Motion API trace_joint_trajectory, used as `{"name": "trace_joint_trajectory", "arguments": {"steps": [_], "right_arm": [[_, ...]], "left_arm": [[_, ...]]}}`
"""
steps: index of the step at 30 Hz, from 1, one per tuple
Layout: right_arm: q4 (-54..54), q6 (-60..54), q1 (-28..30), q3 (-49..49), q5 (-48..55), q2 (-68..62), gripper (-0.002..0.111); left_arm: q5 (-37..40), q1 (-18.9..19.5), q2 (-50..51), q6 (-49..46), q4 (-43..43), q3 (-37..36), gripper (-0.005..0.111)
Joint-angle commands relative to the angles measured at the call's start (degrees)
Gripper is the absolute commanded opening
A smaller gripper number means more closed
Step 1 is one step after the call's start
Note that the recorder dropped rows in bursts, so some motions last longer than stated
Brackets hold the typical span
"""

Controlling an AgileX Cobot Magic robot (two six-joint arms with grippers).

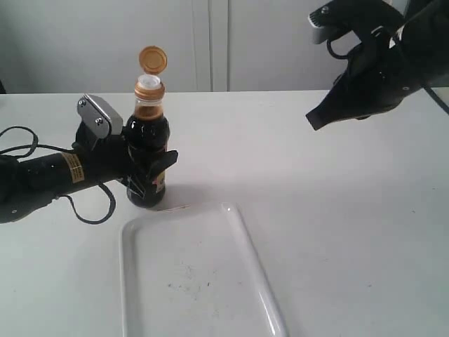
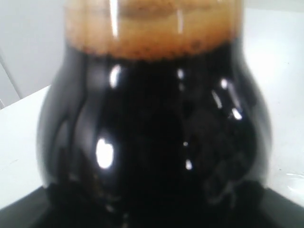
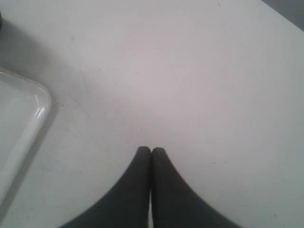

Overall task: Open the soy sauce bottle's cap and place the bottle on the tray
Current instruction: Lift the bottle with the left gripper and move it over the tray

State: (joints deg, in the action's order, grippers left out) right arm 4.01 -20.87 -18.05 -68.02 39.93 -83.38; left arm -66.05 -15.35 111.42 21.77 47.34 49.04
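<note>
The soy sauce bottle stands upright on the table just behind the white tray. Its orange-brown cap is flipped up on its hinge, and the collar and spout show below it. My left gripper is shut on the bottle's body from the left. The dark bottle fills the left wrist view, hiding the fingers. My right gripper hangs in the air at the upper right, away from the bottle, shut with nothing in it. A corner of the tray shows beside it.
A black cable loops off the left arm onto the table. A wall with white panels stands behind the table's far edge.
</note>
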Motion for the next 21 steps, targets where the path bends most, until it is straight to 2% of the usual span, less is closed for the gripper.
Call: {"name": "trace_joint_trajectory", "arguments": {"steps": [1,5,12,14,16,21], "right_arm": [[0.24,1.21,0.37,4.73,-6.26,1.10,0.000],[0.24,1.60,0.37,9.02,-12.03,1.10,0.000],[-0.25,1.60,1.22,11.18,-14.38,1.35,0.000],[-0.25,1.69,3.48,12.47,-16.47,2.02,0.000],[-0.25,2.25,5.45,14.47,-18.71,2.69,0.000],[-0.14,3.19,6.14,17.50,-23.12,2.94,0.000]], "left_arm": [[-3.91,-0.12,-7.11,-0.13,-2.61,-2.35,0.000],[-3.91,-0.12,-12.87,1.86,-3.37,-3.28,0.000],[-3.91,-0.25,-15.94,8.84,-0.49,-3.28,0.000],[-3.91,-1.39,-16.60,9.54,-0.17,-4.55,0.000],[-3.91,-3.35,-17.81,6.02,-0.76,-6.78,0.000],[-3.91,-6.68,-20.09,4.76,-1.39,-9.89,0.000]]}}
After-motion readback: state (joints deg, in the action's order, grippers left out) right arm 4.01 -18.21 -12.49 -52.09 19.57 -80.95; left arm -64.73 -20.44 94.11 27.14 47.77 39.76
